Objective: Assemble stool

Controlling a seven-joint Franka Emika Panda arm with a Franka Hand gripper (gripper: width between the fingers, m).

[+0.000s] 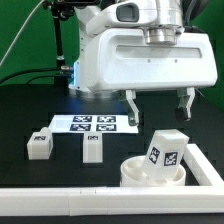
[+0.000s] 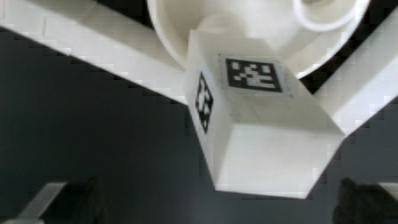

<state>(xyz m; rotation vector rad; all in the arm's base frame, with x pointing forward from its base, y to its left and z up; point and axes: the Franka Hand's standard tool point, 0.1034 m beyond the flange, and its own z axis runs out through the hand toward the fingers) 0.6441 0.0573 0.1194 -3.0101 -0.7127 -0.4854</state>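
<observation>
Partly hidden seat disc (image 1: 130, 171) under tilted leg (image 1: 165, 150), tool (image 1: 160, 116) spread above

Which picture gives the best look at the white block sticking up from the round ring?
The wrist view: the leg fills the frame, its tag sharp. The exterior view shows the leg small and tilted in the seat disc, with the open claw above it.

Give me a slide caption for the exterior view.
Open tool hovers over a leg standing in the round seat; two loose legs sit by the marker board.
</observation>
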